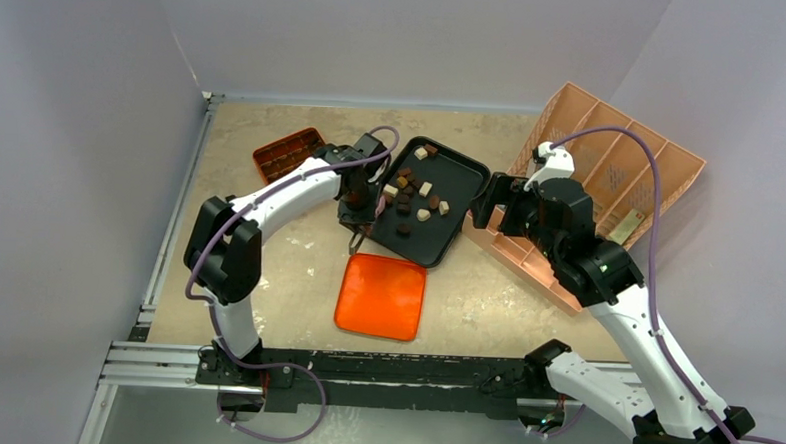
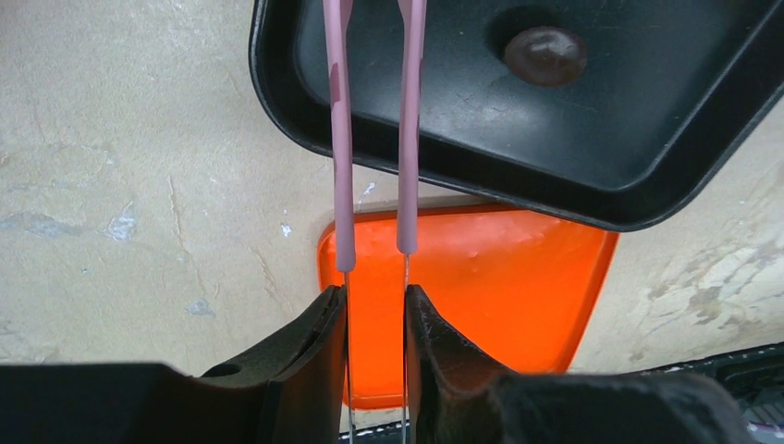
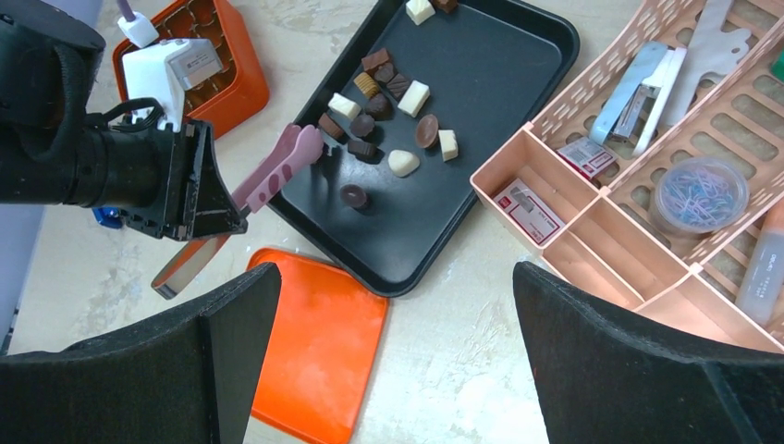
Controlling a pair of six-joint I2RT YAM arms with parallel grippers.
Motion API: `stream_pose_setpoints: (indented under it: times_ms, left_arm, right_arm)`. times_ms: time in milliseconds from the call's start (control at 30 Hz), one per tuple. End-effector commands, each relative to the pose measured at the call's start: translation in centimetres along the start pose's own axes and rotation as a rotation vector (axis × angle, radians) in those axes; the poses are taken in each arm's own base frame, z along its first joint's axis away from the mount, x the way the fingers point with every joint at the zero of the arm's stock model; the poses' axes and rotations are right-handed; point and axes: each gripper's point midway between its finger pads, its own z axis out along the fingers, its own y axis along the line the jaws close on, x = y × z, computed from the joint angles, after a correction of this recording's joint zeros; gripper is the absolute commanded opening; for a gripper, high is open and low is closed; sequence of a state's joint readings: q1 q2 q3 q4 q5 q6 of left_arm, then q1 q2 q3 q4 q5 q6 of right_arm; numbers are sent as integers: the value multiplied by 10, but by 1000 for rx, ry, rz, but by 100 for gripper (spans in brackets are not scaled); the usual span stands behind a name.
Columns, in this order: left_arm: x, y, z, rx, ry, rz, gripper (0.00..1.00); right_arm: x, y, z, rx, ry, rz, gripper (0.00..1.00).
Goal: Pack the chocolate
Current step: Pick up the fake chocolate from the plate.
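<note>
Left gripper [image 2: 376,305]: pressed onto the metal arms of a pair of pink-tipped tongs [image 2: 339,139], pinching them partly together; a narrow gap shows between the two arms.
Tongs: they reach out from the left gripper over the near-left rim of the black tray [image 3: 499,92], their tips close to the nearest brown pieces.
Chocolate [image 3: 413,97]: dark brown, mid brown and cream pieces lie loose on the black tray, most clustered in its far-left half, just beyond the tong tips; one round dark piece sits alone nearer the tray's front edge, off to one side of the arms.
Right gripper [image 3: 396,314]: fingers spread wide, nothing between them, above the tray's right edge beside the peach organiser [image 1: 611,172].
Orange compartmented box [image 1: 287,152]: on the table left of the tray, behind the left arm.
Orange lid [image 1: 381,297]: flat on the table just in front of the tray.
</note>
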State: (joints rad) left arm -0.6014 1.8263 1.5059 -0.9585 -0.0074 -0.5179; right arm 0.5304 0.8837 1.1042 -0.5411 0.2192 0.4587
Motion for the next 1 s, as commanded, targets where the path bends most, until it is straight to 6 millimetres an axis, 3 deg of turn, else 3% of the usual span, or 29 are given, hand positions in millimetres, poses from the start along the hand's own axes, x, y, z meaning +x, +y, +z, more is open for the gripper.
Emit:
stream_pose_setpoints:
  times_ms: [0,333,567,700,967]
  left_arm:
    - [-24,-17,-41,90,-116,-32,20]
    - [-32,-19,-55,96,-158,-44,20]
    - [-24,-14,-33,60,-94,-30,26]
    - [-25,-5,-19,10,-92,-25,30]
    - [-29,-8,8,-2,-54,-9,33]
  right_arm:
    - [-12,4,0,-11,-43,-4,97]
    - [-9,7,3,-20,-31,3,97]
    - [-11,7,1,-22,-39,7,97]
    - [-11,7,1,-22,-40,6,97]
    - [-11,7,1,-22,-42,4,97]
